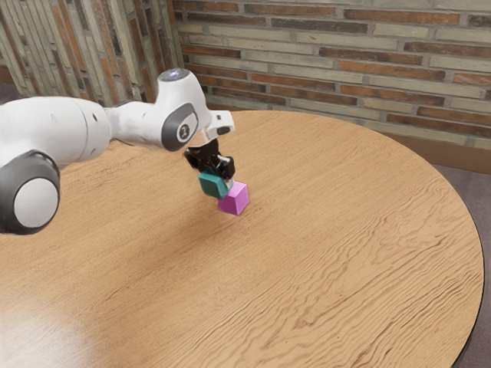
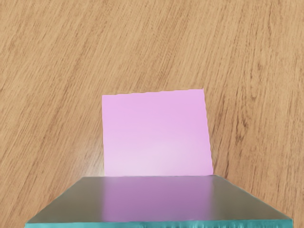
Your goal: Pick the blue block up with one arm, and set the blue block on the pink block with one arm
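Observation:
My black gripper [image 1: 212, 175] is shut on the blue block [image 1: 212, 185], a teal-coloured cube held in the air just above the table. The pink block [image 1: 234, 199] rests on the wooden table [image 1: 337, 230], right beside the held cube, toward the exterior view's right and slightly lower. In the wrist view the blue block [image 2: 156, 202] is the dark glossy slab under my hand, with the pink block's [image 2: 156, 133] top face just beyond its edge, partly reflected in it.
The round wooden table extends wide to the exterior view's right and front, ending at a curved edge [image 1: 468, 253]. A brick wall [image 1: 330, 54] stands behind it.

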Robot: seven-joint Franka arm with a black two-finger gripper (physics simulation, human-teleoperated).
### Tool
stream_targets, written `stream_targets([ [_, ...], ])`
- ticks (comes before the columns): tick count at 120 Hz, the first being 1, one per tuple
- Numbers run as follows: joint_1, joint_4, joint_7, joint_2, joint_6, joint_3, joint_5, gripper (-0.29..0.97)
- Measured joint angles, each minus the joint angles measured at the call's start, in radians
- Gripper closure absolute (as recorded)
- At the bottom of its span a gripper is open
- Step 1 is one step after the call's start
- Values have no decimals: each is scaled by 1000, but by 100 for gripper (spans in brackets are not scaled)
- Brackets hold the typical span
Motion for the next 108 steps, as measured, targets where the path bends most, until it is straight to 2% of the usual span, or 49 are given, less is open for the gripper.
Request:
stream_targets([
  [11, 5, 103, 2, 59, -37, -15, 16, 32],
  [34, 8, 211, 8, 137, -76, -31, 27, 31],
  [102, 8, 265, 20, 179, -96, -58, 45, 31],
  [108, 9, 263, 21, 179, -95, -58, 42, 28],
])
